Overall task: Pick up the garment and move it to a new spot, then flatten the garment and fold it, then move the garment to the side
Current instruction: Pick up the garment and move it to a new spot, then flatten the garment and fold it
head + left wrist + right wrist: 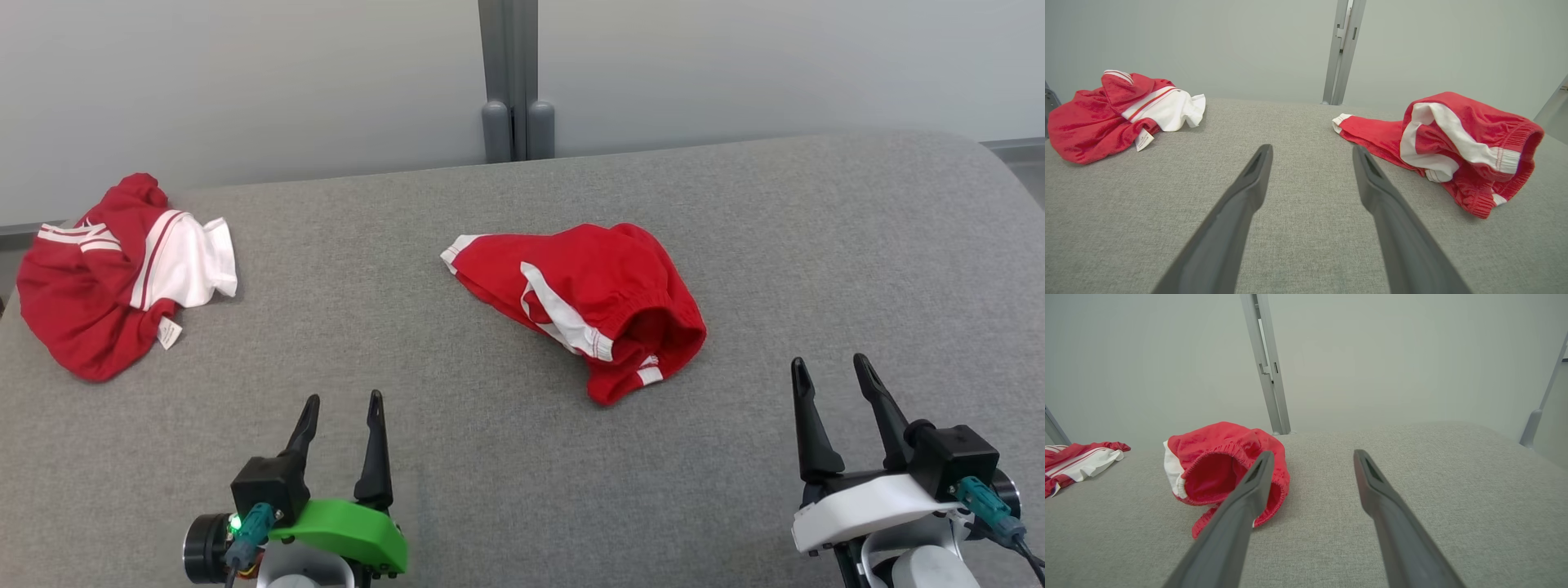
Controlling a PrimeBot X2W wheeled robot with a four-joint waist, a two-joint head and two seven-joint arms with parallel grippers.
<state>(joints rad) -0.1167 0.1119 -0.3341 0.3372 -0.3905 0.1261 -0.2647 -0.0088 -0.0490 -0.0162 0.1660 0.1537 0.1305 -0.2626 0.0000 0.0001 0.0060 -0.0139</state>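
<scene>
On the grey padded table (490, 490), near its middle, lie the red shorts (580, 298), crumpled, with white side stripes and the elastic waistband gaping toward the robot's right. Left gripper (344, 398): low at the table's near edge, green wrist cover, fingers pointing away from the robot and spread apart with only bare table between them; the shorts lie ahead and to its right, well apart. Right gripper (829, 362): white wrist cover, also at the near edge, fingers likewise parted and leaning slightly leftward; the shorts lie ahead and to its left, not touching it. A second red-and-white garment (106, 278) sits bunched at the table's far left, well apart from both arms.
</scene>
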